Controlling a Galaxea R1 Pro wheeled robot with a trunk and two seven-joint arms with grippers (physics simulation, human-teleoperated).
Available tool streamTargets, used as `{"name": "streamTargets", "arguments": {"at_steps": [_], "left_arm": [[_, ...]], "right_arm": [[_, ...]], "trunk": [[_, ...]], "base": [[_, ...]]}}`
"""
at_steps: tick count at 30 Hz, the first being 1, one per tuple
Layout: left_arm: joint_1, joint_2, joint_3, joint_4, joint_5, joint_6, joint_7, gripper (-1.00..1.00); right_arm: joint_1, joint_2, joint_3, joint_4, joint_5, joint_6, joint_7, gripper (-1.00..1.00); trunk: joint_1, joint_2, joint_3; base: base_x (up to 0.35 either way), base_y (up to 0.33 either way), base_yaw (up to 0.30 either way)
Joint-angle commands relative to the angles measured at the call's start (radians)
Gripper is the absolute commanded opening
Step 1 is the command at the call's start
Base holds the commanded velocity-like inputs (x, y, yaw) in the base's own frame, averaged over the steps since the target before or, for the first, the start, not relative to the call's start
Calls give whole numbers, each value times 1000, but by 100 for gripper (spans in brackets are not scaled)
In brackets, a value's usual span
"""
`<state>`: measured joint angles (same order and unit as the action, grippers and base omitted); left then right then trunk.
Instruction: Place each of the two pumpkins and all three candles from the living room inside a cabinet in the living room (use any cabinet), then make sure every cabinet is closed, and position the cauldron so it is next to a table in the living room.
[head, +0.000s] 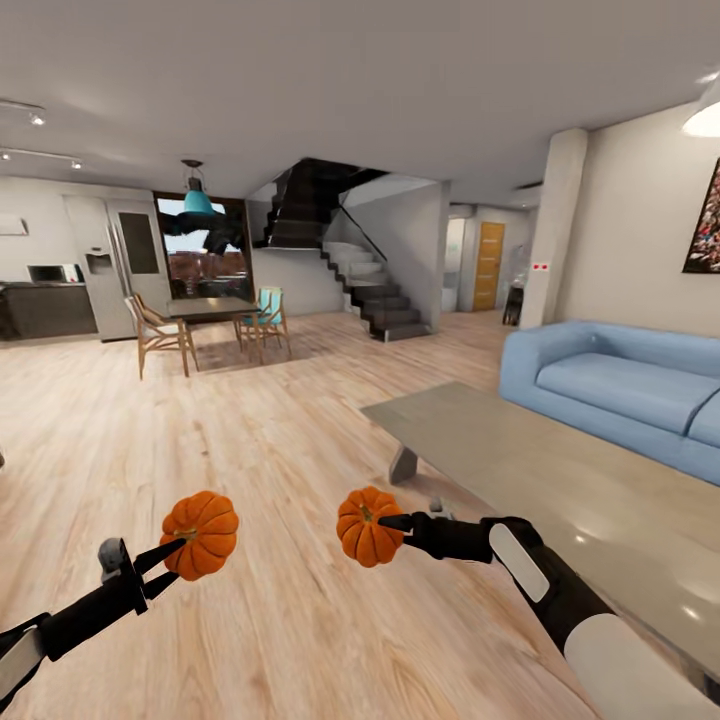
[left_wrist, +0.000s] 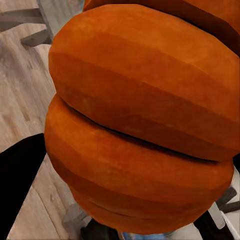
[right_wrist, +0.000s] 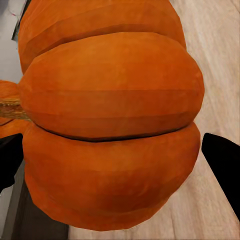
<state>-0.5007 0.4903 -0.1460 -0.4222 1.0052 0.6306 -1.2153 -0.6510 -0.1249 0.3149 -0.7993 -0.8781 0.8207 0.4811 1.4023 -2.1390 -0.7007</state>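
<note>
I carry two small orange ribbed pumpkins above the wooden floor. My left gripper (head: 172, 562) is shut on one pumpkin (head: 203, 533), whose ribs loom close in the left wrist view (left_wrist: 140, 115). My right gripper (head: 392, 523) is shut on the other pumpkin (head: 366, 526); the right wrist view shows it (right_wrist: 110, 130) between two black fingers (right_wrist: 222, 165), its stem pointing sideways. The grey coffee table (head: 560, 480) lies just right of the right arm. The cabinet, candles and cauldron are out of view.
A blue sofa (head: 620, 385) stands behind the coffee table at the right. Far back left are a dining table (head: 210, 308) with chairs, a fridge (head: 125, 265) and a kitchen counter. A dark staircase (head: 355, 275) rises at the back centre. Open wooden floor stretches ahead.
</note>
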Motion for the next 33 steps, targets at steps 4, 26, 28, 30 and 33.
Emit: {"name": "streamTargets", "arguments": {"at_steps": [4,26,28,30,33], "left_arm": [[-2,1,-3,0,12,11,-1,-100],[-2,1,-3,0,12,11,-1,-100],[-2,1,-3,0,12,11,-1,-100],[-2,2,-3,0,12,11,-1,-100],[-2,2,-3,0,12,11,-1,-100]], "right_arm": [[-1,-1,1,-1,-12,5,2,-100],[-1,-1,1,2,-12,4,2,-100],[-1,-1,1,2,-12,3,2,-100],[-1,-1,1,1,-12,2,3,-100],[-1,-1,1,0,-12,-7,6,-100]], "trunk": [[0,-1,-1],[0,-1,-2],[0,-1,-2],[0,-1,-3],[0,-1,-3]], "base": [[301,191,291],[301,189,290],[306,155,276],[316,104,172],[329,28,45]]}}
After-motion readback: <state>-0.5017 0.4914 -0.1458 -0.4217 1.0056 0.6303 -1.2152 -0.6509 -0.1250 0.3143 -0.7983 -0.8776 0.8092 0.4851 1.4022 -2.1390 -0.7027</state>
